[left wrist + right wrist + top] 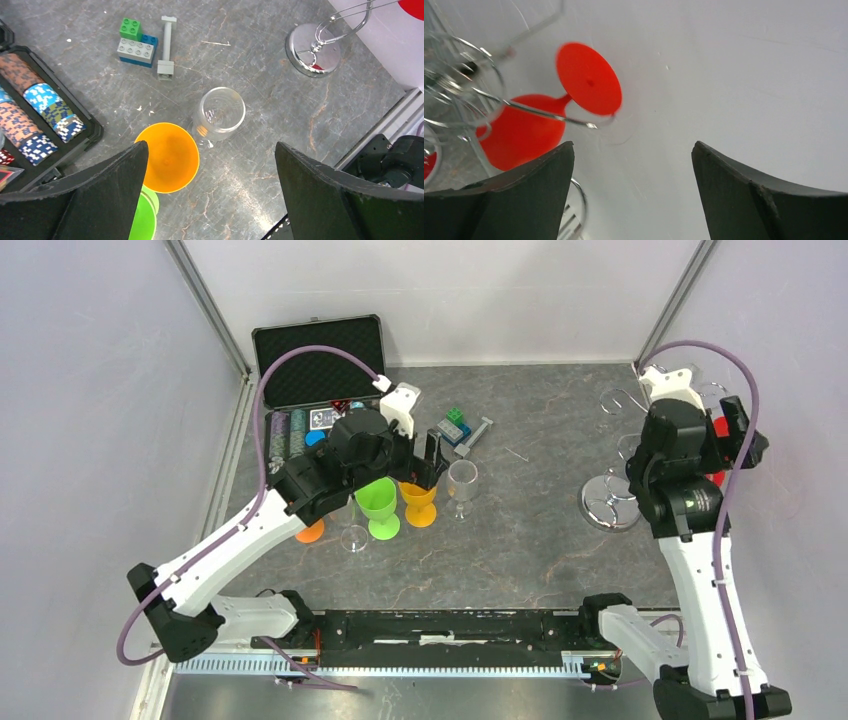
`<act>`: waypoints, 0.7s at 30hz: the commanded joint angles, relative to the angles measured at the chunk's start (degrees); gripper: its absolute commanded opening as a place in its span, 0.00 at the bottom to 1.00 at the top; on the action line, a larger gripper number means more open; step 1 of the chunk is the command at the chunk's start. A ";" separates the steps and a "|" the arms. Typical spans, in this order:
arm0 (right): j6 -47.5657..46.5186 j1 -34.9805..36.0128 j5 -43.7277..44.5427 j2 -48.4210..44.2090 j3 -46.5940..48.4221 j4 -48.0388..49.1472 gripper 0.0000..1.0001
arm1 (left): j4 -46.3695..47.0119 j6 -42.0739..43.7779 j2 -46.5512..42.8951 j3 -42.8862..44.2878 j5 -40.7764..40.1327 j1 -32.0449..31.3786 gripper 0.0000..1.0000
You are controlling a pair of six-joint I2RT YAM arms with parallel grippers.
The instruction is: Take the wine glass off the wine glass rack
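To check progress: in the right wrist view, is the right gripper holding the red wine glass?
No, the right gripper is open and empty; the red wine glass hangs on the wine glass rack.

**Colours around my table**

The wine glass (519, 135) is solid red, and the wine glass rack (312, 52) is shiny silver. The table (280, 115) is grey, marbled with rust-brown veins. Near my left pincer (210, 150), whose fingers (85, 200) are matte black, I see an orange cup (167, 157), a lime-green cup (142, 222) and a clear glass (220, 112). The bricks (136, 42) are green, blue and grey. The black case (75, 145) holds chips (47, 107) speckled blue-and-white or orange-and-navy.
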 commanded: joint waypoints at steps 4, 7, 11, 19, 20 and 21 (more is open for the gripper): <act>-12.33 -0.22 -5.22 -4.57 -9.27 17.28 0.85 | 1.04 -4.03 2.82 3.67 3.17 0.17 1.00; -13.39 -0.25 -7.26 -4.19 -10.38 18.80 0.78 | 1.01 -4.70 3.75 4.20 3.42 0.17 1.00; -14.75 -0.63 -7.65 -3.40 -11.66 22.02 0.68 | 0.76 -4.85 4.38 4.83 3.34 0.17 1.00; -18.56 -3.02 -6.00 -1.72 -13.29 29.93 0.45 | 0.14 -4.98 4.85 5.64 2.92 0.17 1.00; -18.51 -3.33 -6.08 -1.45 -13.27 29.92 0.44 | 0.14 -5.07 4.91 5.61 2.92 0.17 1.00; -18.34 -3.85 -6.60 -1.27 -13.44 29.93 0.44 | 0.14 -5.05 4.92 5.67 3.07 0.17 1.00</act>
